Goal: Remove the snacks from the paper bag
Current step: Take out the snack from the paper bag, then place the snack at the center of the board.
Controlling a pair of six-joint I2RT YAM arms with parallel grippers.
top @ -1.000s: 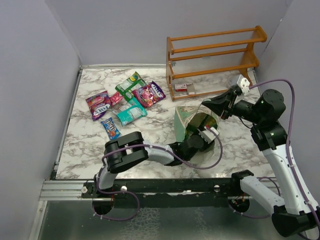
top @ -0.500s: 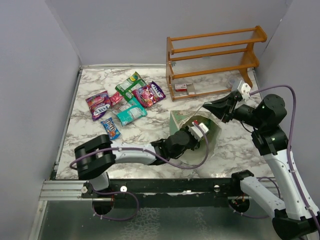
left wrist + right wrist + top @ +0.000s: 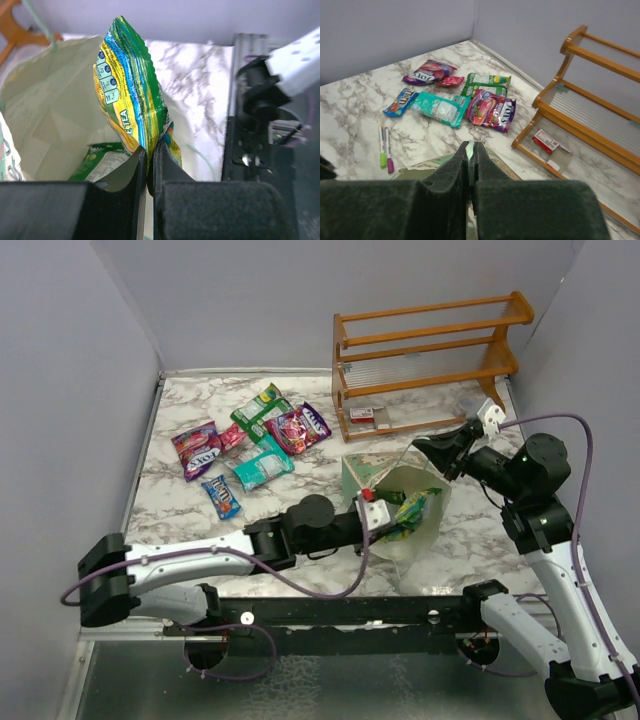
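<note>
My left gripper [image 3: 149, 150] is shut on the lower edge of a yellow-green snack packet [image 3: 127, 90], which stands upright at the mouth of the paper bag [image 3: 50, 100]. A second green packet [image 3: 100, 160] lies inside the bag. From above, the held packet [image 3: 412, 515] shows in the bag's opening, just past my left gripper [image 3: 377, 510]. My right gripper [image 3: 471, 145] is shut on the pale string handle of the paper bag [image 3: 362, 472] and holds it up. Several snacks lie at the back left: purple [image 3: 197, 448], green [image 3: 262, 408], teal [image 3: 262, 466], blue [image 3: 221, 495].
An orange wooden rack [image 3: 430, 365] stands at the back right with a small red-and-white item [image 3: 362, 415] on its lowest shelf. In the right wrist view, a green marker [image 3: 381, 147] and a purple marker [image 3: 388, 150] lie on the marble. Grey walls enclose the table.
My left gripper has shut on the yellow-green packet and drawn back left from deep in the bag to its mouth. The right gripper has kept the bag's handle, and the bag stands more open.
</note>
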